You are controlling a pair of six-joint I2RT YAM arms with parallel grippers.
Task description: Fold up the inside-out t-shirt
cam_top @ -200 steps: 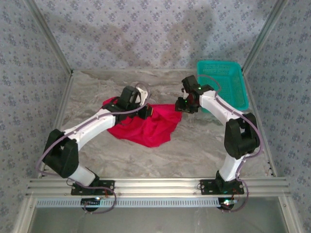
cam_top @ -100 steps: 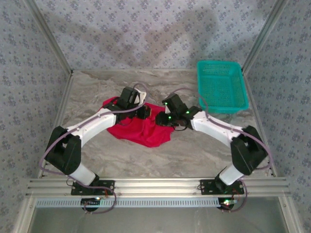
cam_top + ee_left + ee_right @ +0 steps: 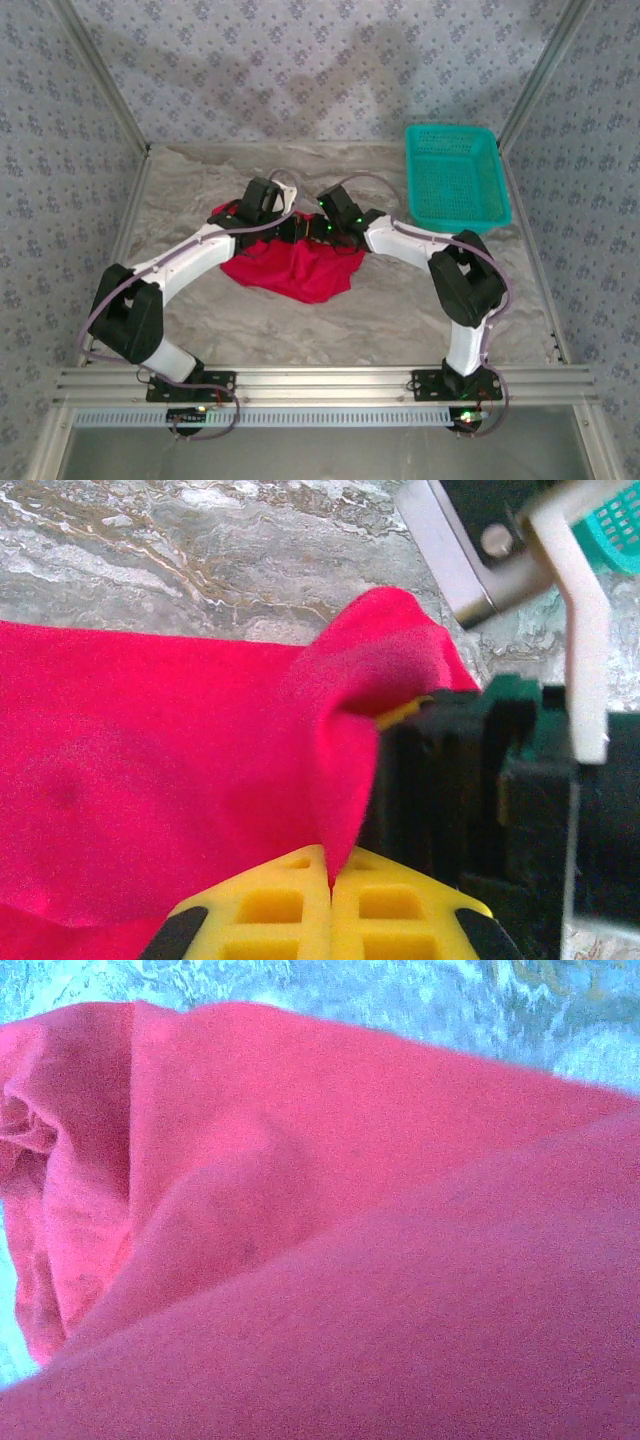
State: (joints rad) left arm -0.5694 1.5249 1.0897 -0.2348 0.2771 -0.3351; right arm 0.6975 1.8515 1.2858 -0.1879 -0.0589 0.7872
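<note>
Now the left tool (image 3: 330,875) is pinching a raised fold of the t-shirt (image 3: 300,270), which is lying bunched mid-desk (image 3: 400,310), spreading toward lower frame. The right tool (image 3: 328,226) is sitting just beside it, grip impossible to tell.

From above, the two wrists crowd together over the far edge of the t-shirt (image 3: 300,272). Their bodies cover the fingers and the cloth beneath, so I can't tell how the right gripper (image 3: 320,229) stands. On the left wrist camera the yellow fingers (image 3: 265,905) of the left gripper (image 3: 330,858) are cut off by the bottom edge. The t-shirt runs off the left edge, and the teal basket (image 3: 622,518) is cropped to a corner at the right edge. The right wrist camera sits so near the cloth that it blurs and runs past the right and bottom edges.
</note>
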